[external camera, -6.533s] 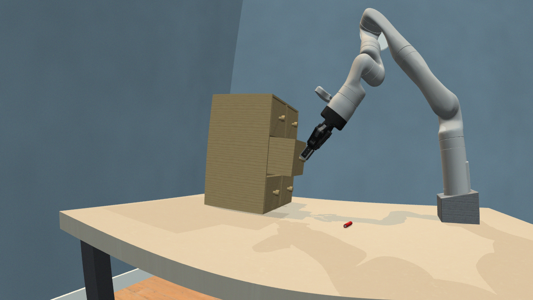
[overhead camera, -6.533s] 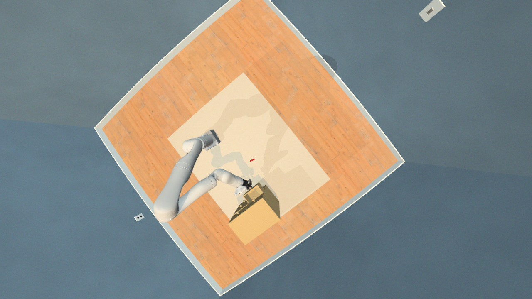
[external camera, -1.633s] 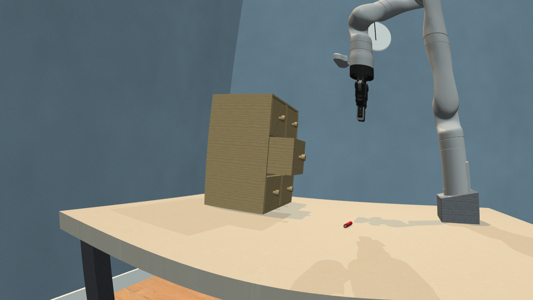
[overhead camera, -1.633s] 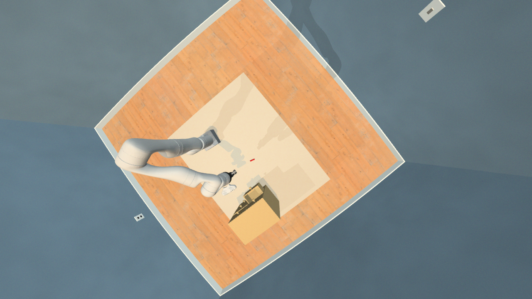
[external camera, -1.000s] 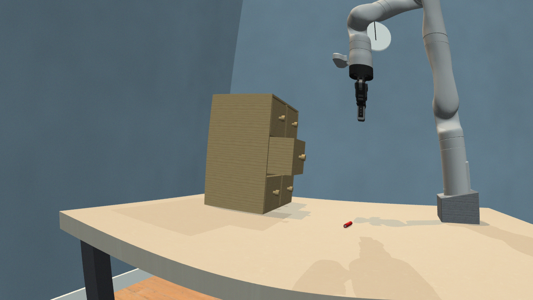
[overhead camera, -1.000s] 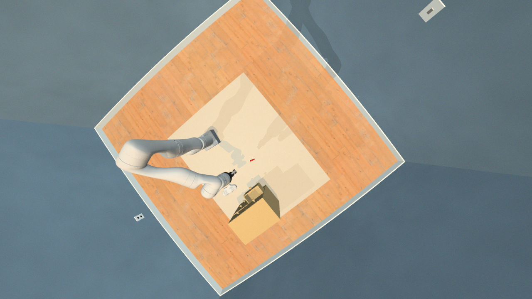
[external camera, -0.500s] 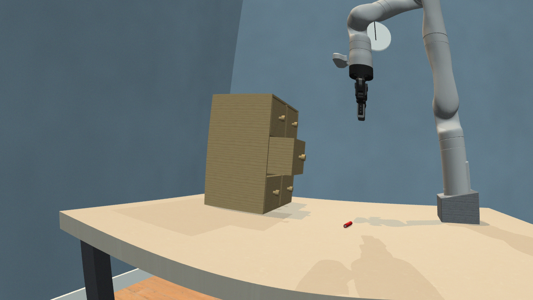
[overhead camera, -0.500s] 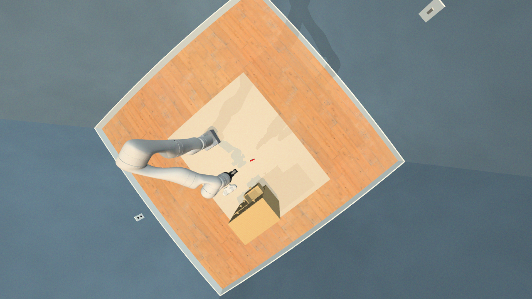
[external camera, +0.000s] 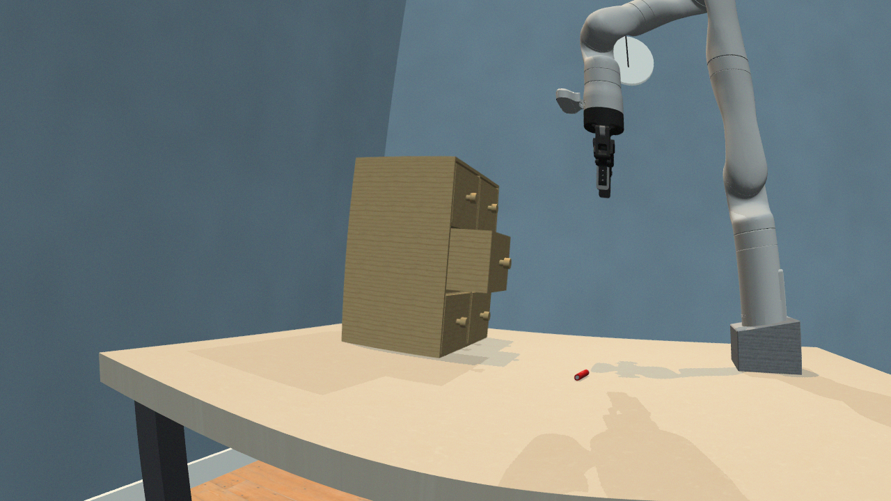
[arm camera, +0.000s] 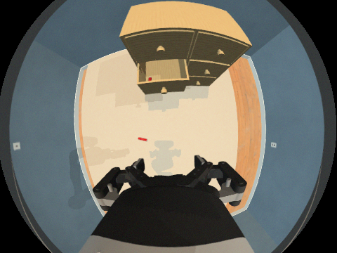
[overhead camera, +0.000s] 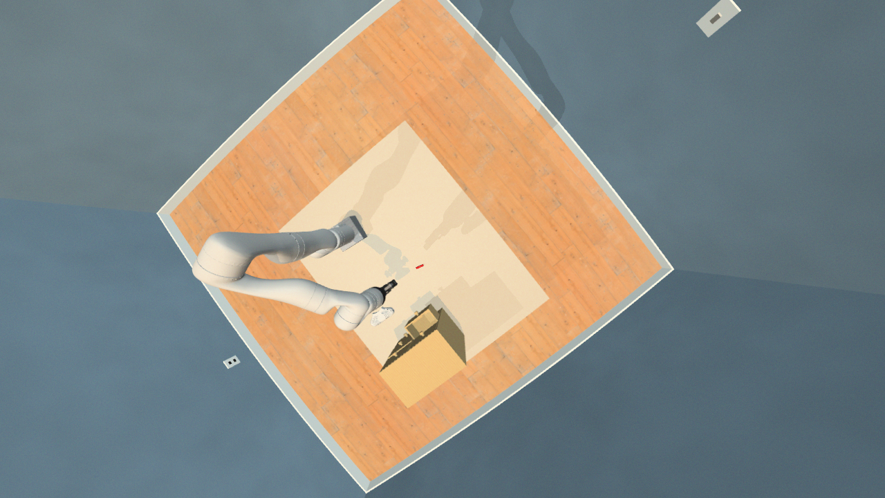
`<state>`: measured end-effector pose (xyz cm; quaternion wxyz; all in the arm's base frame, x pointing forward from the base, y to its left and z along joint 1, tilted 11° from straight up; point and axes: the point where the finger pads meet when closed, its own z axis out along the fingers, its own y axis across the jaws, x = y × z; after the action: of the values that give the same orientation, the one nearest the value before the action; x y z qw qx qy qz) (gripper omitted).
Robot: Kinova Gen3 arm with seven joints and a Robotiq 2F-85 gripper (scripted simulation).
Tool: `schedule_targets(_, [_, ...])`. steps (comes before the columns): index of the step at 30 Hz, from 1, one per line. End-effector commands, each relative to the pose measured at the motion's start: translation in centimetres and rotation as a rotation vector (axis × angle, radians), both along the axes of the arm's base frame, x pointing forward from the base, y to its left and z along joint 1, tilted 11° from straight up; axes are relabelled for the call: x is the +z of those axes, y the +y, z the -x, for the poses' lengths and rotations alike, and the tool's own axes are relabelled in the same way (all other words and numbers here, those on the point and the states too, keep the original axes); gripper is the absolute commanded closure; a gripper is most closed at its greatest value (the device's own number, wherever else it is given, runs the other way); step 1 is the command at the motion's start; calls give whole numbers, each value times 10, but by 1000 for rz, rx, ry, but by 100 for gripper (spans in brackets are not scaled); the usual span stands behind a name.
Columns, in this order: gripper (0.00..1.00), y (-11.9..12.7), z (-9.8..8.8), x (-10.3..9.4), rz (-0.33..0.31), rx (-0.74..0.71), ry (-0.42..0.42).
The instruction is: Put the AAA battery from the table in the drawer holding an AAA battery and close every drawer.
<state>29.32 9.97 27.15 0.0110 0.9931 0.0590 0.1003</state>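
Red and lying on the table (overhead camera: 433, 198) (external camera: 374, 429) (arm camera: 196, 119), the battery (overhead camera: 419, 266) (external camera: 581, 375) (arm camera: 142, 139) sits below and left of my wide-open, empty pincer (overhead camera: 393, 284) (external camera: 603, 186) (arm camera: 169, 162) in the wrist view, its long axis nearly along the finger spread, so I judge a quarter turn is needed.

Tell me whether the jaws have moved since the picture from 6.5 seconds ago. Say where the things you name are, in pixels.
Yes. In the exterior view they have left the pulled-out drawer's knob (external camera: 505, 262) (arm camera: 163, 91), going up and away from the chest (overhead camera: 422, 370) (external camera: 398, 255) (arm camera: 182, 17).
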Motion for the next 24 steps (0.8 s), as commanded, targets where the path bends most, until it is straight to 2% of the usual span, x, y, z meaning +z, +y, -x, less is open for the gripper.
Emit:
schedule_targets(1, [0,1,1,1,-4,0,6])
schedule_targets(11, [0,1,3,13,-4,-1,7])
schedule_targets(24, [0,1,14,69,-4,-2,6])
